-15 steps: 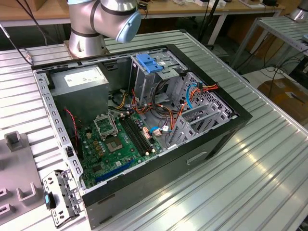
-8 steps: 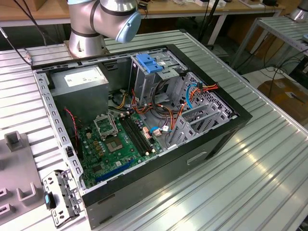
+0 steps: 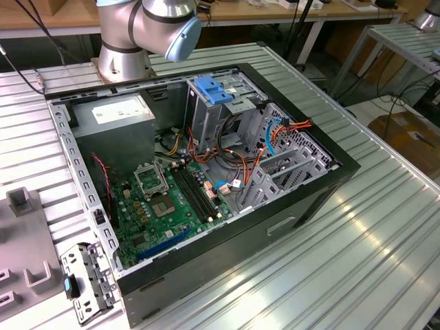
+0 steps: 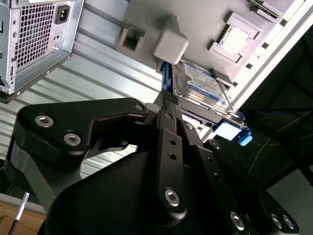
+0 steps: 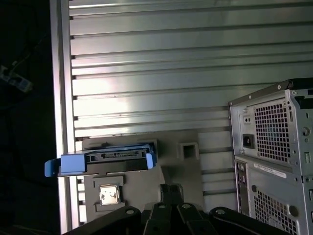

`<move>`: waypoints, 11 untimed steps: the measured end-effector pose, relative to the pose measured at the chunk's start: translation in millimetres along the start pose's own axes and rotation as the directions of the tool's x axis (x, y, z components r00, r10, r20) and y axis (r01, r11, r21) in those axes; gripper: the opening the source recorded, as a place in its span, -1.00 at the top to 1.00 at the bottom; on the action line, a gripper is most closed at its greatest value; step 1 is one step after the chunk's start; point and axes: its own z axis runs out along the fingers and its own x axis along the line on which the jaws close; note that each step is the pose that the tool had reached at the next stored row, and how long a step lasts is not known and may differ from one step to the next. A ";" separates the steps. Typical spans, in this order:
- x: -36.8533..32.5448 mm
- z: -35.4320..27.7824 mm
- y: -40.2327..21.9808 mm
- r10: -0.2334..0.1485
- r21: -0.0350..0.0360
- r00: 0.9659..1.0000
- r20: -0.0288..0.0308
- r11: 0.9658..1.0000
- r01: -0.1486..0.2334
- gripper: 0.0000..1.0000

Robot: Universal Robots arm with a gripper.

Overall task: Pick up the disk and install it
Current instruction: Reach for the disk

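My hand (image 5: 169, 189), narrowed almost to touching and gripping nothing, hangs over the grey fixture plate (image 5: 138, 188), where the disk (image 5: 104, 162) stands on edge ahead, off towards the worktop (image 5: 146, 73) edge and away from the computer case (image 5: 274, 147).

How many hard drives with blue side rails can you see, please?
1. The disk rests on the gray fixture plate beside the computer case; others may be hidden inside the case.
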 end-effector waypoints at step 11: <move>16.8 0.1 -1.3 0.000 0.000 1.000 -0.001 1.000 0.000 0.79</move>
